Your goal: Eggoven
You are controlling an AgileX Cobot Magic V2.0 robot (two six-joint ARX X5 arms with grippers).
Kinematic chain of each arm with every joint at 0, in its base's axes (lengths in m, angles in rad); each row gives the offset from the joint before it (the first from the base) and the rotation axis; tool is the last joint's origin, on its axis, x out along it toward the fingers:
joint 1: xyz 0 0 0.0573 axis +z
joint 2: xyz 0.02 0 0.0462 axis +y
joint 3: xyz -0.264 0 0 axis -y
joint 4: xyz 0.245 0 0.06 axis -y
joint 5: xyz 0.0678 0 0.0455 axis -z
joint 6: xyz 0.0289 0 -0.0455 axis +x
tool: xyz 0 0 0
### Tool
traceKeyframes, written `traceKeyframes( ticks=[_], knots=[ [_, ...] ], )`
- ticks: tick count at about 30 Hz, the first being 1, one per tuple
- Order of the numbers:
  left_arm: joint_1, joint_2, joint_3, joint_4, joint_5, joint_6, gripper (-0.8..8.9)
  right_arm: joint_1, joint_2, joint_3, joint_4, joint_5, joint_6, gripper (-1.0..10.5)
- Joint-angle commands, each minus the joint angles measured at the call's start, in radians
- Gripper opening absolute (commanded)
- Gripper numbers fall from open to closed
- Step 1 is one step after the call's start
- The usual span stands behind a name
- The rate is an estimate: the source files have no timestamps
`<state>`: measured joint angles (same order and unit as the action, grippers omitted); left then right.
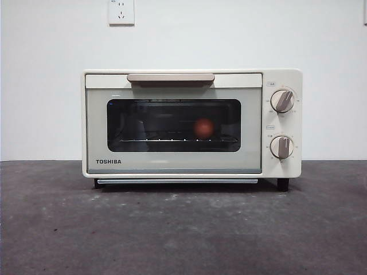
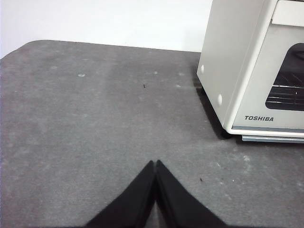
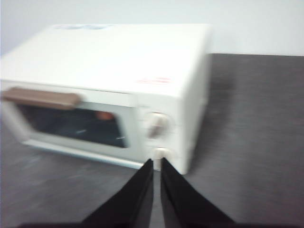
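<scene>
The cream toaster oven (image 1: 192,123) stands on the grey table (image 1: 183,229), near its back edge, with its door shut. Behind the dark window (image 1: 174,125), a reddish-brown egg (image 1: 203,128) rests on the rack.

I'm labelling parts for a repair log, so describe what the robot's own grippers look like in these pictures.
Only the wrist views show them. The left gripper has two matte black fingers, wide at the base and tapering to narrow pointed tips. The right gripper has the same plain black wedge-shaped fingers. No cables, markings or labels show on either. The front view shows no arm.
</scene>
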<state>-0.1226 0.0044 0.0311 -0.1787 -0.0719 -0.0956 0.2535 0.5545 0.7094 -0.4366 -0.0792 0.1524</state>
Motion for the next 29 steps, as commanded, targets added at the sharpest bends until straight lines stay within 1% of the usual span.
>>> traceKeyframes(
  ticks=[1, 6, 12, 23, 29],
  knots=[
    [0.0, -0.001, -0.027, -0.005, 0.002, -0.002, 0.08, -0.063, -0.085, -0.092, 0.076, -0.002, -0.04, 0.1],
    [0.0, -0.001, -0.027, -0.005, 0.002, -0.002, 0.08, -0.142, -0.237, -0.286, 0.185, 0.001, -0.063, 0.1],
    [0.0, -0.001, -0.027, -0.005, 0.002, -0.002, 0.08, -0.198, -0.379, -0.475, 0.282, 0.001, -0.059, 0.1],
    [0.0, -0.001, -0.027, -0.005, 0.002, -0.002, 0.08, -0.227, -0.549, -0.661, 0.275, 0.004, -0.054, 0.1],
    [0.0, -0.001, -0.027, -0.005, 0.002, -0.002, 0.08, -0.227, -0.551, -0.695, 0.257, 0.006, -0.031, 0.1]
  ],
)
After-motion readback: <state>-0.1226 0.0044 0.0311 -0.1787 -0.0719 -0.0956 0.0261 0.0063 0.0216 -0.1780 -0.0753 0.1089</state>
